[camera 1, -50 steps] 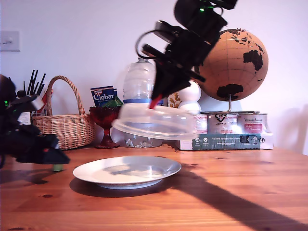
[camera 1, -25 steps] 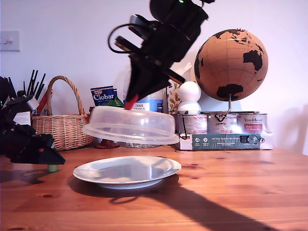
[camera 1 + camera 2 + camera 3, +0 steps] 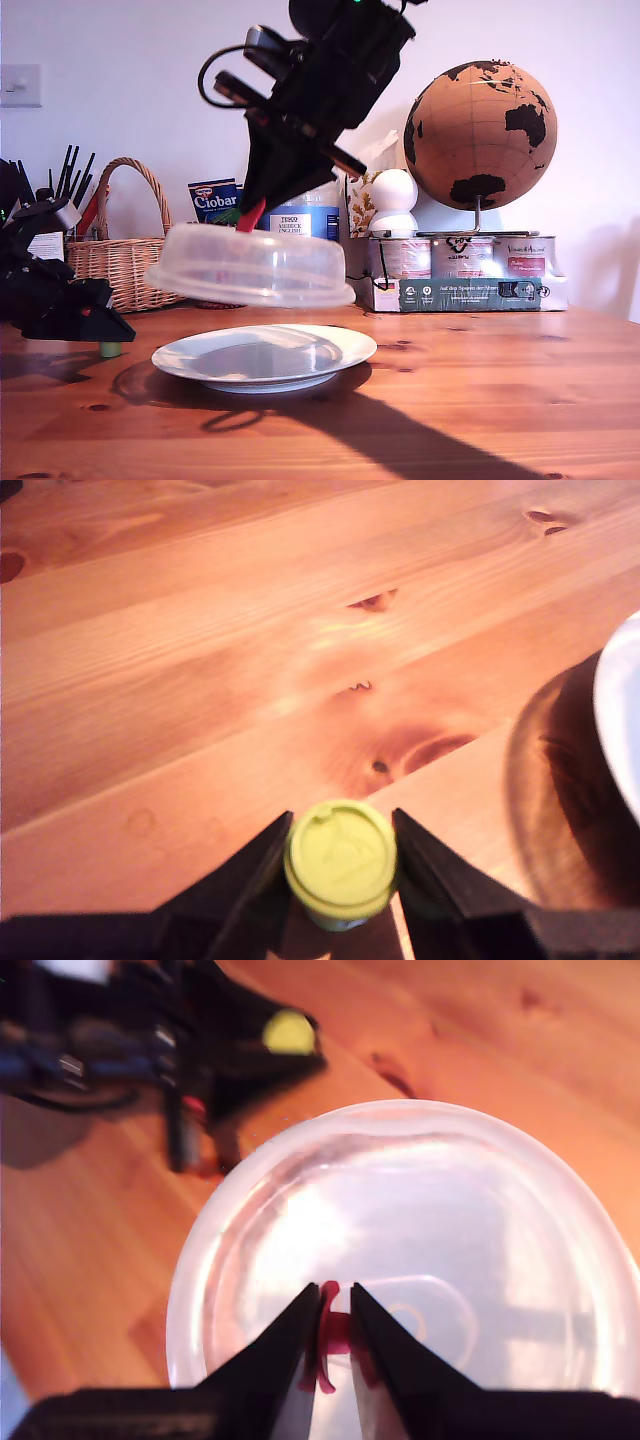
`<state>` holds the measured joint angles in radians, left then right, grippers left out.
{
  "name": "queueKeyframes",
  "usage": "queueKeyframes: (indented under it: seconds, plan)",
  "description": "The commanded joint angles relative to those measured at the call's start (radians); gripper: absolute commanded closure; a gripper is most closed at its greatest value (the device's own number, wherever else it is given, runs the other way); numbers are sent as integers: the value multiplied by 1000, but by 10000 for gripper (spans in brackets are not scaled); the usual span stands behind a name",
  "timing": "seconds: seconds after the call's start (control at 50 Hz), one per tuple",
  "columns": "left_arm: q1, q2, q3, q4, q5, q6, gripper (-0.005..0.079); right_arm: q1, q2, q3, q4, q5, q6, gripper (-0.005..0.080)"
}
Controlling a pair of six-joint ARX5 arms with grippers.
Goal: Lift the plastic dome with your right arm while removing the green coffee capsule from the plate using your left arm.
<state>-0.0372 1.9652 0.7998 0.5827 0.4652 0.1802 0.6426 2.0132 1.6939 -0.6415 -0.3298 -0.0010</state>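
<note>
Both end effectors grip: my first end effector (image 3: 340, 865) clamps the green coffee capsule (image 3: 340, 862) above the table (image 3: 480, 400); my second end effector (image 3: 335, 1335) pinches the plastic dome (image 3: 245, 268) by its red tab (image 3: 333, 1335), tilted above the plate (image 3: 265, 355).

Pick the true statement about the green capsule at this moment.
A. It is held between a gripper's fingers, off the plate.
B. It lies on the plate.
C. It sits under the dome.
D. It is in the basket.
A: the capsule is pinched by my first gripper over bare table, beside the plate.

Both grippers' fingers (image 3: 255, 875) — clamped tight
</note>
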Motion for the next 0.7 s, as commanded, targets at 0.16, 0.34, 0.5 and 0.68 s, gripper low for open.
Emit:
queueKeyframes:
  seconds: [0.16, 0.34, 0.5, 0.68]
  plan:
    - [5, -5, -4, -7, -2, 3, 532, 3, 65, 5, 21, 0, 0, 765]
    - [4, -5, -4, -8, -2, 3, 532, 3, 75, 5, 23, 7, -6, 765]
    - [5, -5, -4, -9, -1, 3, 532, 3, 79, 5, 24, 38, -27, 765]
    - [4, -5, -4, -9, -2, 3, 532, 3, 85, 5, 30, 45, -26, 765]
